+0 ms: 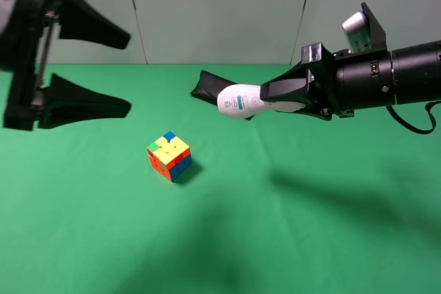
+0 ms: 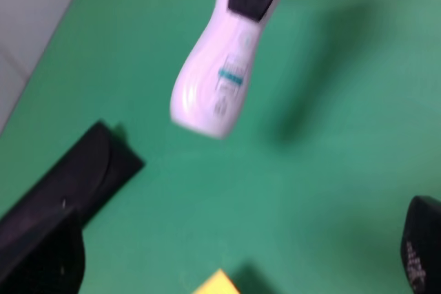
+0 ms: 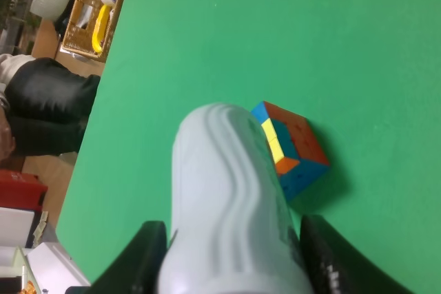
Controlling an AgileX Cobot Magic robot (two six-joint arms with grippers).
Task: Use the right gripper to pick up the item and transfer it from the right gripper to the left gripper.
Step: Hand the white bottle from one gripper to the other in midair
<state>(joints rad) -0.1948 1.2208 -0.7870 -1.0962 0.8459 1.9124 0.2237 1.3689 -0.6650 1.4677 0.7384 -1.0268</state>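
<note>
Bottle (image 1: 238, 101) is off the counter (image 1: 310, 239), in mid-air, pinched by the right end effector (image 1: 265, 99). Its jaws are closed on the bottle's narrow end. Cap and neck aren't visible; they're hidden between the jaws. In the right wrist view the white body (image 3: 227, 204) fills the gap between both fingers (image 3: 138, 259), so the grip looks firm.

Key relation: the bottle's long axis runs approx. horizontal. The rounded base is free and points toward the left end effector (image 1: 127, 72). That one is spread wide, holding nothing, with jaws stacked one above the other in the high view. It's well apart from the bottle, at approx. the same height, and the base aims a bit below the gap's middle. The left wrist view agrees: bottle (image 2: 213, 87) ahead, base first, blurred, not yet between the fingers (image 2: 48, 239).

Judgement: pick is done, hand-over isn't. Next needs the gap closed along the bottle's axis, so the base slides in between the left jaws, w/ a small height trim. Left should close on the wide body before right lets go.

Risk: the contoured plastic may slip or swing if it's caught only at the base tip.

Cube (image 1: 169, 156) sits on the counter below and between the arms. Case (image 1: 205, 87) lies behind the bottle. Neither is in the way.
</note>
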